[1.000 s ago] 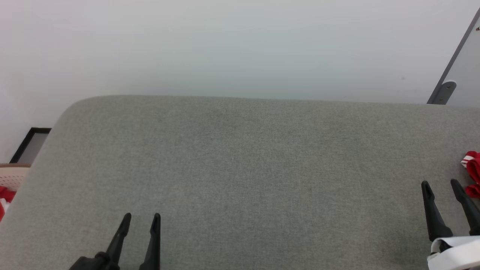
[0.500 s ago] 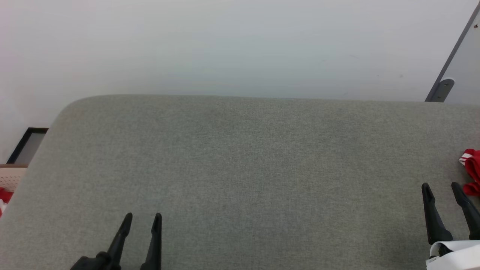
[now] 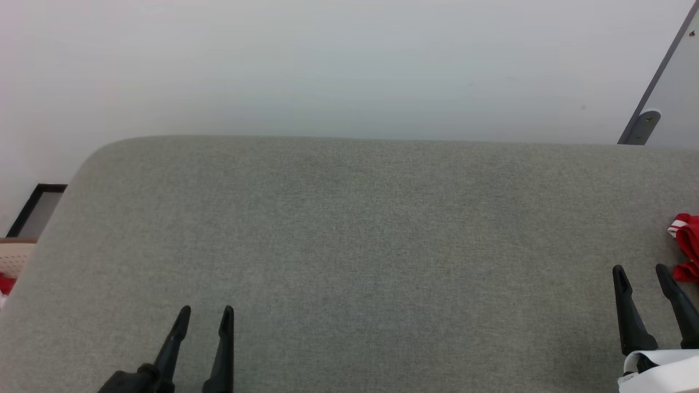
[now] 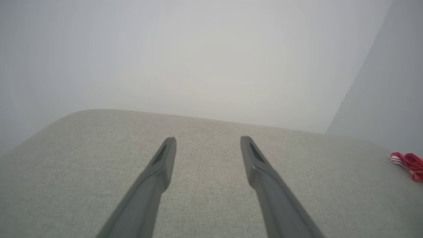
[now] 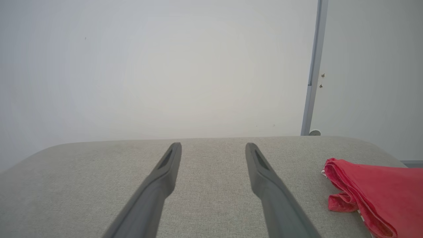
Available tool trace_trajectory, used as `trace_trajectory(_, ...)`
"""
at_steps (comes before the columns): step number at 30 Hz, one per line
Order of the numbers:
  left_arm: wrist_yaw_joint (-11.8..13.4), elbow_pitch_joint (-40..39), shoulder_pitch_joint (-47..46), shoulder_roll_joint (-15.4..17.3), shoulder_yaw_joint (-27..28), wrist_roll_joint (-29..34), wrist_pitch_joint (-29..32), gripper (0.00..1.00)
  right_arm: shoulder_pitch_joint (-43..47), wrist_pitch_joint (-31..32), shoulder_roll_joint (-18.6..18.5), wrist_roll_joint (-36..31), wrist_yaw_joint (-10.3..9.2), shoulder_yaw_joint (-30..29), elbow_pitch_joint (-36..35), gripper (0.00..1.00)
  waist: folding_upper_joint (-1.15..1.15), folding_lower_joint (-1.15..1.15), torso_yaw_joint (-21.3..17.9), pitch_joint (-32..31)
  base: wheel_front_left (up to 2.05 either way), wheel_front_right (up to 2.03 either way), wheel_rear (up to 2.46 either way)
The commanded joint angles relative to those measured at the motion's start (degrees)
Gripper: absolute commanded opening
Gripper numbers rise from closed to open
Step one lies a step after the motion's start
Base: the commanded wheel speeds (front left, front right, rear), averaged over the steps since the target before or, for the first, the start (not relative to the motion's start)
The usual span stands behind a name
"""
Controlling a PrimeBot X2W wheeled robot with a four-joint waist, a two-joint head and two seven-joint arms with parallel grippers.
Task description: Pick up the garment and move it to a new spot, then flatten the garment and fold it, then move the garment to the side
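A red fabric garment (image 3: 687, 248) with white-striped trim lies at the far right edge of the grey, cloth-covered worktop (image 3: 349, 218) with rounded corners. It is just beside the right hand (image 3: 639, 268) but not touching its fingers. The right hand and the left hand (image 3: 207, 309), well apart from each other, each have their two long dark fingers spread wide over bare cloth and hold nothing.
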Motion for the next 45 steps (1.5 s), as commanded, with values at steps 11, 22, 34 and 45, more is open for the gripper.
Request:
trace_trajectory(11,0.0,1.3,0.4,-0.7,-0.1,-2.3,0.4,0.00,0.1,1.0,1.2,2.3,0.01,0.5,1.6,0.00,0.00,0.00,-0.2,0.4,0.00,0.00,0.00)
trace_trajectory(22,0.1,3.0,-1.6,-0.7,0.4,-13.0,2.9,0.00,-1.2,3.1,2.6,11.6,0.00,-0.2,3.0,0.00,0.00,0.00,-0.4,0.4,0.00,0.00,0.00)
trace_trajectory(34,0.0,4.9,-3.9,-0.9,1.0,-24.0,5.4,0.00,-2.5,5.3,4.1,21.4,-0.01,-0.9,4.6,0.00,0.00,0.00,-0.6,0.4,0.00,0.00,0.00)
trace_trajectory(45,0.0,6.1,-5.5,-1.1,1.5,-32.8,7.6,0.00,-3.5,7.1,5.2,29.2,-0.01,-1.4,5.8,0.00,0.00,0.00,-0.8,0.5,0.00,0.00,0.00)
